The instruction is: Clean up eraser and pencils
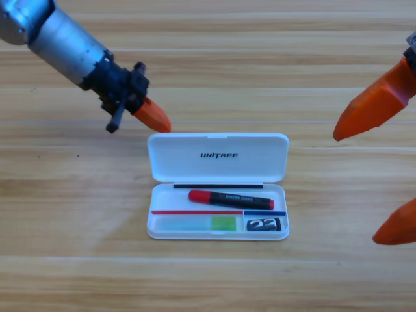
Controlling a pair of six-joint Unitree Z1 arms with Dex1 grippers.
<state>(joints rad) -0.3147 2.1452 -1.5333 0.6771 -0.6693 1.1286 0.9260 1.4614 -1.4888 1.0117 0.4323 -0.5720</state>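
While the left pincer (pixel 155 117), grip unreadable, hovers above-left, the black red-capped pencil (pixel 231 199) lies lengthwise in the white case (pixel 218 155); right pincer (pixel 380 175) gapes

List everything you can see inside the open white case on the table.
Inside the white case: the black-and-red pencil in the upper part, the green-and-white pencil lower left, the eraser lower right. Whatever lies beneath them is covered.

Open white case (pixel 218 156) with pencils (pixel 231 199), eraser (pixel 263 225) inside; left gripper (pixel 153 116) just beside its lid.

Two pencils (pixel 231 199), one eraser (pixel 262 225), one case (pixel 218 156)
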